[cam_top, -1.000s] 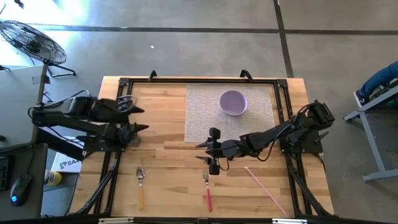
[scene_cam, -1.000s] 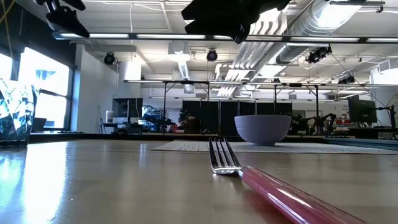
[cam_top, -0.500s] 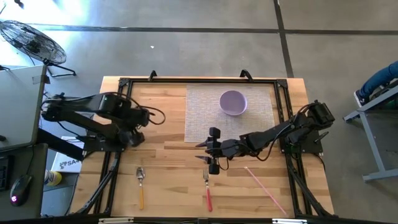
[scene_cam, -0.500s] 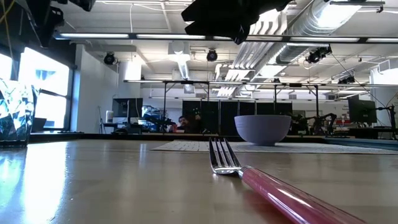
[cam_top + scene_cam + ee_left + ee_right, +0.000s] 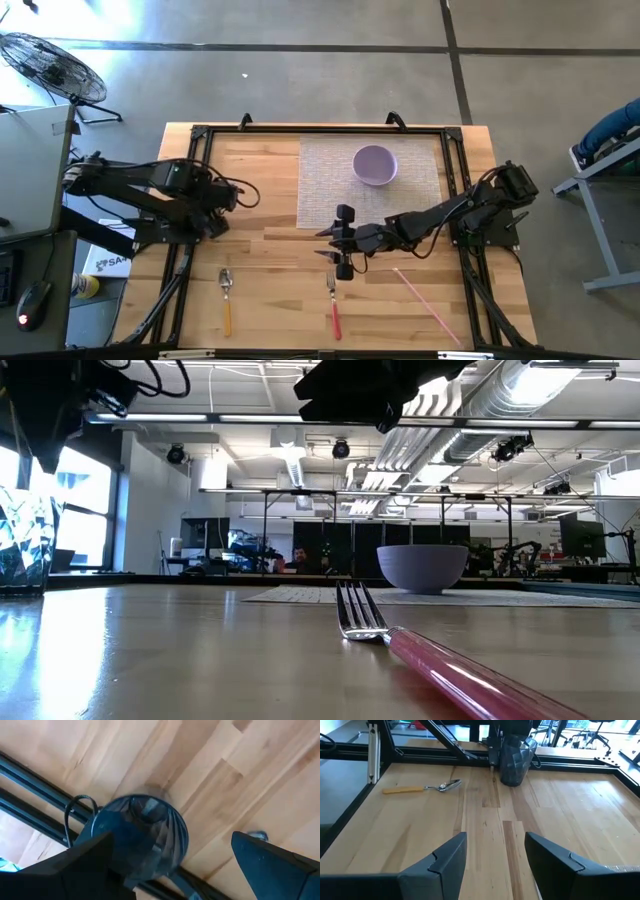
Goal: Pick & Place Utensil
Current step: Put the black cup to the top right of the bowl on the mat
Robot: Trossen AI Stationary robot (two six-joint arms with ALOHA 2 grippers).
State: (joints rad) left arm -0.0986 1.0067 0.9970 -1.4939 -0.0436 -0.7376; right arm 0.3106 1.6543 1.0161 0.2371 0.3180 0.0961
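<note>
Left end effector (image 5: 215, 222) over faceted cup (image 5: 142, 837)

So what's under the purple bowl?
A woven placemat lies under the bowl, on the wooden table. The patch right beneath the bowl is hidden, so anything there can't be seen.

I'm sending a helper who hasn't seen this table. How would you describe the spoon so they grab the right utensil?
Start at the wooden table and go to its front edge, away from the woven mat. Three utensils lie there; the spoon is farthest left, beside the fork. It alone has a rounded metal bowl and yellow-orange handle.
</note>
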